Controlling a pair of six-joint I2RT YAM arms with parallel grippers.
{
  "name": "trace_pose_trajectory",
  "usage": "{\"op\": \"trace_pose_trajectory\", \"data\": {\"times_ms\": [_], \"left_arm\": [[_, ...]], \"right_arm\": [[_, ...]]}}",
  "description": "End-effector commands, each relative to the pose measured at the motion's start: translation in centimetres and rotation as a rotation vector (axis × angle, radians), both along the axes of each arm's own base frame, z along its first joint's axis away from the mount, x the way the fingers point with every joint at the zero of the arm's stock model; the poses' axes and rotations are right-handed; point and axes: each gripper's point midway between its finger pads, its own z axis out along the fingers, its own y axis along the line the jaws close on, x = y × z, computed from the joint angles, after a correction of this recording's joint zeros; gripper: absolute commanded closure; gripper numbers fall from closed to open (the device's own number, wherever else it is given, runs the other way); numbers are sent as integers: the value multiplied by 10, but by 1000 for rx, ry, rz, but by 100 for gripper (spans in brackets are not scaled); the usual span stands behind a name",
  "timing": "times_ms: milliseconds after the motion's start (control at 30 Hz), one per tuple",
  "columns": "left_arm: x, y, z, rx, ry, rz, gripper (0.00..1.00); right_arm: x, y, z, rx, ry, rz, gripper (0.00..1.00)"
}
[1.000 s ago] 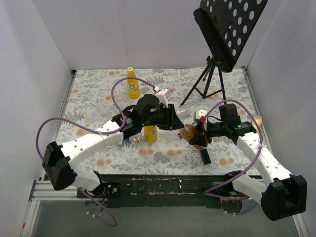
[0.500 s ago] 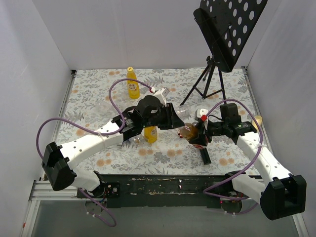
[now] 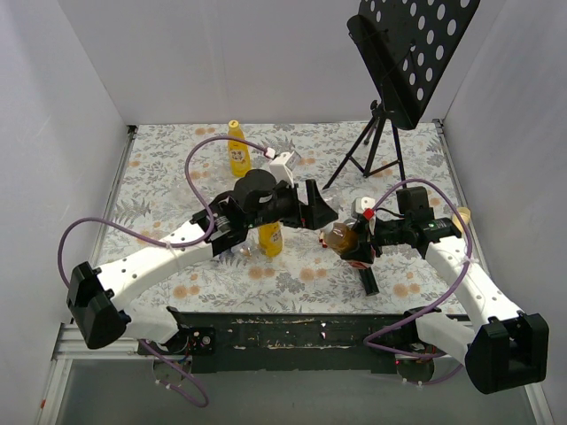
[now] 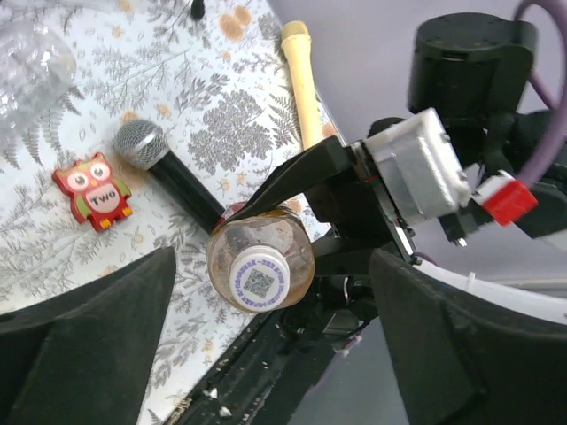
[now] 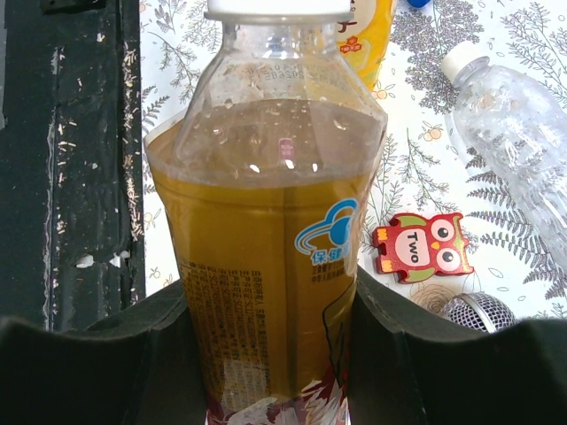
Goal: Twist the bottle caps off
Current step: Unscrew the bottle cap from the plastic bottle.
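At centre, left gripper (image 3: 314, 208) wide near white cap (image 4: 260, 282), right gripper (image 5: 270, 310) tight on brown bottle (image 5: 257, 195).

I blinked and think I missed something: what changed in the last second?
The left end effector opened wide, letting go of the white cap, and its arm shifted a little leftward. Unchanged: the right end effector grips the brown bottle as before, and the cap is still on it.
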Motion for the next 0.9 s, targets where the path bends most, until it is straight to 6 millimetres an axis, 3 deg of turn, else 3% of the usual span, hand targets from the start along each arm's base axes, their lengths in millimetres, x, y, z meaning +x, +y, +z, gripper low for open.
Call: {"op": "trace_pose_trajectory", "data": {"times_ms": [0, 200, 467, 867], "left_arm": [[-9, 16, 44, -57, -197, -54, 2], [-27, 36, 66, -32, -478, -168, 2], [-52, 52, 55, 85, -793, -379, 2], [-59, 50, 33, 117, -824, -466, 2]], "right_arm": [[-8, 2, 5, 32, -11, 33, 94], [-11, 2, 6, 38, -19, 50, 94], [-18, 4, 11, 58, -44, 103, 99], [-26, 3, 7, 63, -67, 144, 99]]}}
